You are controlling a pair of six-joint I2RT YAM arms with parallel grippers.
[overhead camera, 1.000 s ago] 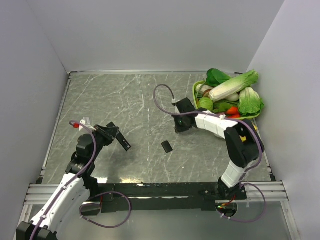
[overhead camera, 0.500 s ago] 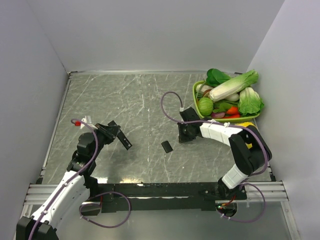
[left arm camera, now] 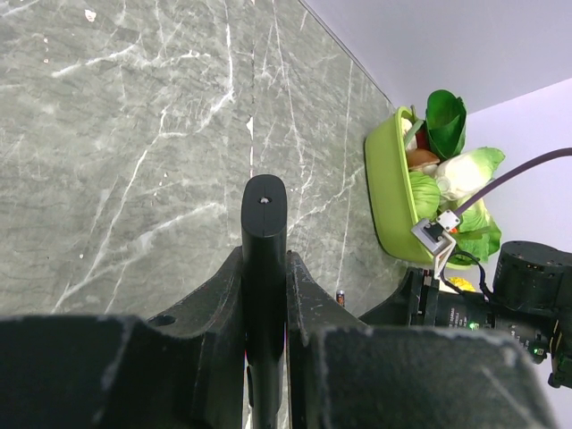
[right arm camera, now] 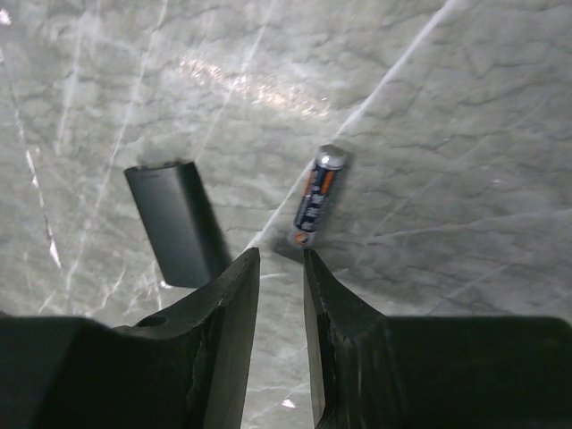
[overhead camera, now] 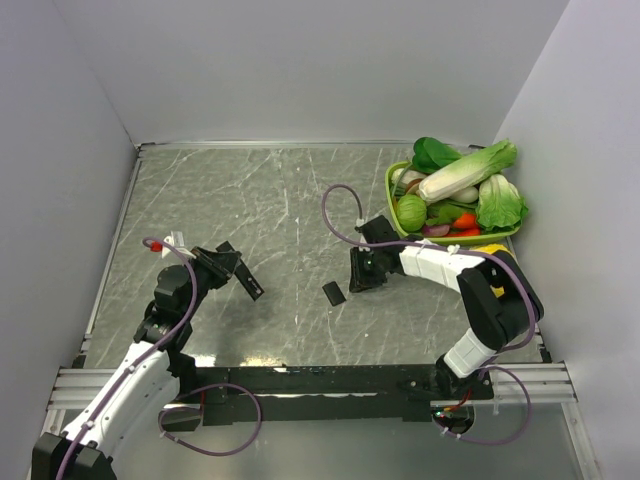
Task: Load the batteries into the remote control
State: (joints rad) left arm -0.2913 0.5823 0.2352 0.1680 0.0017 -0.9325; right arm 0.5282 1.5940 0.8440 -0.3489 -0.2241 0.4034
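Note:
My left gripper is shut on the remote control, a slim black bar held above the table on the left. In the left wrist view the remote control sticks out from between the fingers of the left gripper. A small battery shows on the table beyond, near the right arm. My right gripper is low over the table's middle. In its wrist view the right gripper stands a little open and empty, with a battery lying just past its fingertips.
A flat black cover piece lies on the table left of the right gripper, and in the right wrist view the cover piece is left of the battery. A green basket of vegetables stands at the back right. Grey walls enclose the table.
The right gripper has come nearer to the front and lower toward the table, and its jaws have parted. The left gripper has kept still with the remote control.

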